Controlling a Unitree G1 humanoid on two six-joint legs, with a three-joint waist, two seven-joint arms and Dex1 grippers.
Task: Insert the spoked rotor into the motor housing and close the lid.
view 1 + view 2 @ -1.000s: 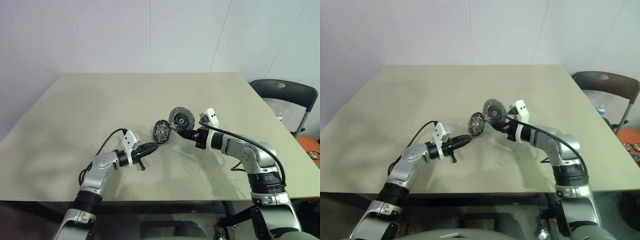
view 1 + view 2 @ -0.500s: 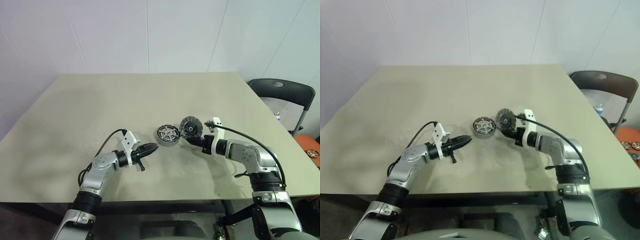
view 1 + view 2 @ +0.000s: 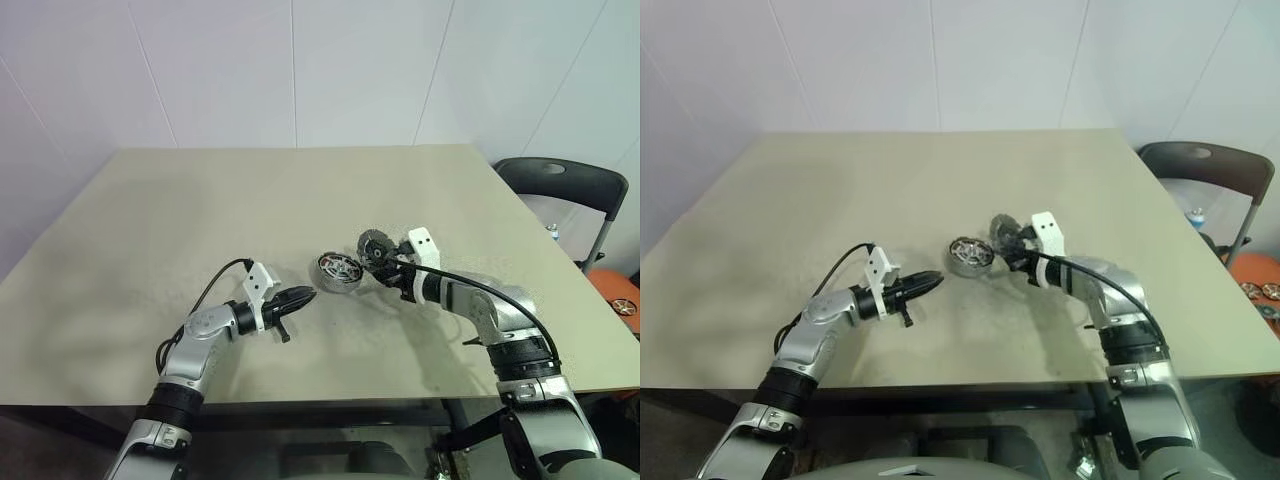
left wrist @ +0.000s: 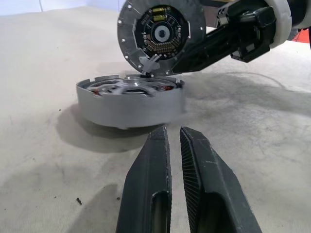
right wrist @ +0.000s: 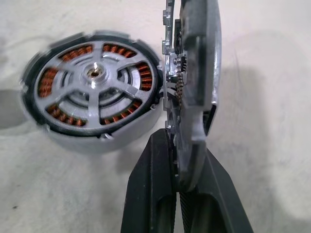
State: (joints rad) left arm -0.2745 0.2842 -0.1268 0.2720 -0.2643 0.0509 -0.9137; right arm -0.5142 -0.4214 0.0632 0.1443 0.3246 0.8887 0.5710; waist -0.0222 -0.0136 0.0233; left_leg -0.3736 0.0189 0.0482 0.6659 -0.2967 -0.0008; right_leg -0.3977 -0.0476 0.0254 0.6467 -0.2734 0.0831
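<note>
Gripping a round lid by its edge, the right claw holds it upright above the beige counter, the fingers pressed on either side of the disc. The lid's inner face, with a small circuit board and a central hub, is turned toward the housing in the left wrist view, and its lower rim meets the housing's far edge. The housing lies flat on the counter near the middle, just beside the right claw. Its open top shows the spoked rotor seated inside: silver spokes and hub, with copper windings showing through the gaps. The left claw hangs low over the counter just short of the housing, pointing at it, its two dark fingers drawn almost together with a thin slit between them and nothing held. A dark chair stands past the counter's right edge.
</note>
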